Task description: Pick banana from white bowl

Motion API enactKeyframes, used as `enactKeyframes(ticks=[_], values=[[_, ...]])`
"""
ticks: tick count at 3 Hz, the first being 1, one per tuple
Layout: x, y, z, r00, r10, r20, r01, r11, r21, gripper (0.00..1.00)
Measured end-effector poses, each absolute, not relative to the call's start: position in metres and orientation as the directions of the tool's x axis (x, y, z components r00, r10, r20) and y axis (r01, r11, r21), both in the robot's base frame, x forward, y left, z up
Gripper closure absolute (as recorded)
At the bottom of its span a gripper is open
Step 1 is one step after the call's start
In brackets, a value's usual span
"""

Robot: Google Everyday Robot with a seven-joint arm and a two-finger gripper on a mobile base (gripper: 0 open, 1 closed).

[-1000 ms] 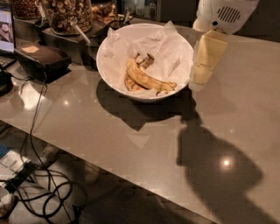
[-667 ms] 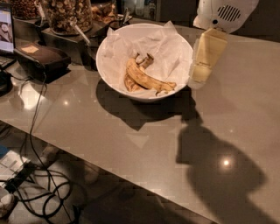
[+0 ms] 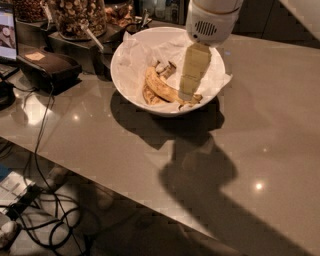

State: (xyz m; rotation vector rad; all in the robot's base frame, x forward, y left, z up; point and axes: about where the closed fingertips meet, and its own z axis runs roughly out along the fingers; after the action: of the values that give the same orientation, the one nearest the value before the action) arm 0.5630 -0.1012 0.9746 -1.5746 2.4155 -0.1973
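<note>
The banana (image 3: 161, 88), a small brown-spotted yellow bunch with a dark stem, lies inside the white bowl (image 3: 120, 56) on crinkled white paper. The bowl stands on the grey counter at the upper middle of the camera view. My gripper (image 3: 188, 93) hangs down from its white wrist (image 3: 210, 20) over the right half of the bowl. Its cream-coloured lower end is just above the right end of the banana and hides part of it. It holds nothing that I can see.
A black box (image 3: 47, 67) with a cable sits left of the bowl. Jars of snacks (image 3: 77, 15) stand behind it, a lit screen (image 3: 6, 30) at far left. The counter's front edge (image 3: 100, 172) runs diagonally; cables (image 3: 30, 220) lie on the floor below.
The gripper has moved left from beside the bowl's right rim to over the bowl, above the banana's right end. The view has not shifted.
</note>
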Motion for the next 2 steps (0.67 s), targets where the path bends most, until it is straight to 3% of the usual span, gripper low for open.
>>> enactKeyframes(ticks=[2], values=[[0.5754,-0.0907,0.9717,-0.434,-0.878,-0.201,-0.85,0.473,-0.232,0.0]])
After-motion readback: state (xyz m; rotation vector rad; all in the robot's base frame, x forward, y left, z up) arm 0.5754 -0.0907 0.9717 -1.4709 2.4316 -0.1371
